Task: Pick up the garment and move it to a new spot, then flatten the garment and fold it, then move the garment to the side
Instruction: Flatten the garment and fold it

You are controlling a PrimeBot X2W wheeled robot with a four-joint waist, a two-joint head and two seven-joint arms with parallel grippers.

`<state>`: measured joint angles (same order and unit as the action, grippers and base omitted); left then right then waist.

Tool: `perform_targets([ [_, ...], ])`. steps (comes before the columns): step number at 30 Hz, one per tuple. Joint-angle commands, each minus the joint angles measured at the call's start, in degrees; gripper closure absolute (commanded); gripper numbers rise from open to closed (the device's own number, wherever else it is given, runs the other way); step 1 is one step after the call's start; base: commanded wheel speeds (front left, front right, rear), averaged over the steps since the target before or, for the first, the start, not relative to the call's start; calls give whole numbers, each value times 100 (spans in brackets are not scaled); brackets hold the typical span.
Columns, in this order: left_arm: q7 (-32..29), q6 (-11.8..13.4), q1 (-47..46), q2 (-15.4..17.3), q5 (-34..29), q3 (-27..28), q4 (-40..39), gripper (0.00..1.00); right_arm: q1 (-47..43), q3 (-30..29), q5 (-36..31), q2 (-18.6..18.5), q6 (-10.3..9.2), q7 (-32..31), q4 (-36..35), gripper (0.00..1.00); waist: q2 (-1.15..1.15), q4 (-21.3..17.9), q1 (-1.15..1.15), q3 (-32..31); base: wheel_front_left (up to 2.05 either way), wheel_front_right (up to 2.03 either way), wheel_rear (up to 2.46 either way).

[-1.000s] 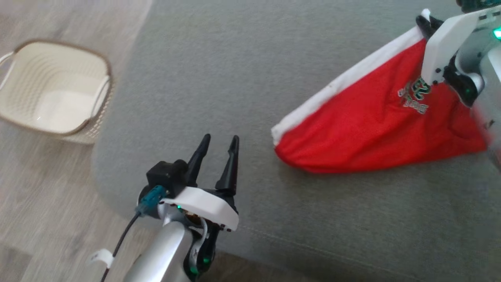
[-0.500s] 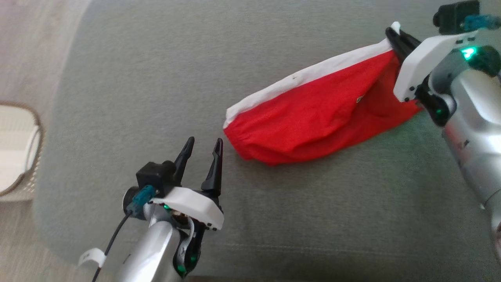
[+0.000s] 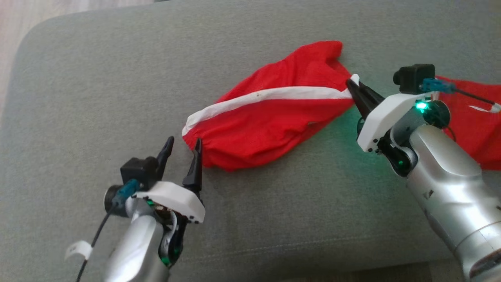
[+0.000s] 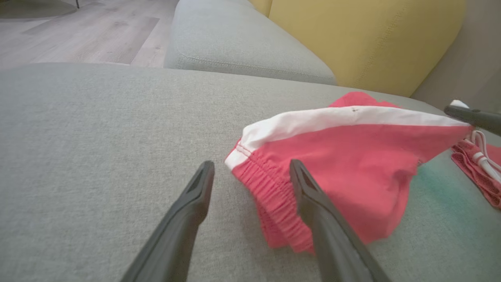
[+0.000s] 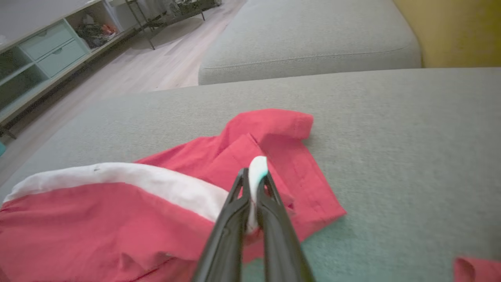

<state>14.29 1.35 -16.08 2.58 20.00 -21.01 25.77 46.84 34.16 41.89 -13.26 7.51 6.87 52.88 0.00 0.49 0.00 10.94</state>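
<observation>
The red mesh garment with a white side stripe is lying mid-frame on the grey fabric sofa cushion. The right gripper, fingers clenched on the stripe's end, is apparently tensioning it. The left gripper, fingers released, is hovering beside the waistband corner, likely to grasp it.

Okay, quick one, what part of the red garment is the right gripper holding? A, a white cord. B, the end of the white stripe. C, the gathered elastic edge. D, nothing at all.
B: in the right wrist view the right gripper is shut with the tip of the white stripe of the red garment pinched between its fingers; the open left gripper sits at the gathered edge.
</observation>
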Motion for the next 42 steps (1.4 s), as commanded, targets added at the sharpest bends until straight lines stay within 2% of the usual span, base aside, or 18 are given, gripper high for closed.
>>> perform_targets([
  [1, 71, -34, -355, 106, -85, 250, -90, 0, -13, -69, -97, 33, -2, 72, -198, 100, 0, -94, 0, 14, 0, 0, 0],
  [8, 66, -196, -754, 395, -375, 178, 367, 0, -275, -344, -402, 24, -2, -107, -464, 100, 0, -233, 0, 44, 0, 0, 0],
  [14, -223, -438, -1100, 605, -529, -63, 786, 0, -412, -638, -649, 70, -2, -289, -702, 100, 0, -268, 0, 31, 0, 0, 0],
  [25, -558, -735, -1519, 735, -482, -369, 1132, 0, -648, -1030, -1145, 150, -2, -620, -1161, 100, 0, -295, 0, 51, 0, 0, 0],
  [32, -606, -791, -1745, 813, -425, -475, 1316, 0, -850, -1345, -1452, 239, -2, -857, -1518, 100, 0, -333, 0, 54, 0, 0, 0],
  [33, -604, -797, -1757, 811, -414, -493, 1329, 9, -877, -1381, -1483, 247, -2, -885, -1560, 100, 0, -333, 0, 55, 0, 0, 0],
  [34, -608, -805, -1766, 807, -402, -519, 1344, 53, -902, -1419, -1514, 254, -2, -911, -1599, 100, 0, -330, 0, 55, 0, 0, 0],
  [36, -625, -824, -1766, 797, -342, -568, 1381, 100, -947, -1489, -1577, 270, -2, -960, -1675, 100, 0, -328, 0, 55, 0, 0, 0],
  [42, -476, -838, -1729, 813, -163, -567, 1361, 100, -1043, -1647, -1749, 305, -2, -1064, -1894, 100, 0, -318, 0, 7, 0, 0, 0],
])
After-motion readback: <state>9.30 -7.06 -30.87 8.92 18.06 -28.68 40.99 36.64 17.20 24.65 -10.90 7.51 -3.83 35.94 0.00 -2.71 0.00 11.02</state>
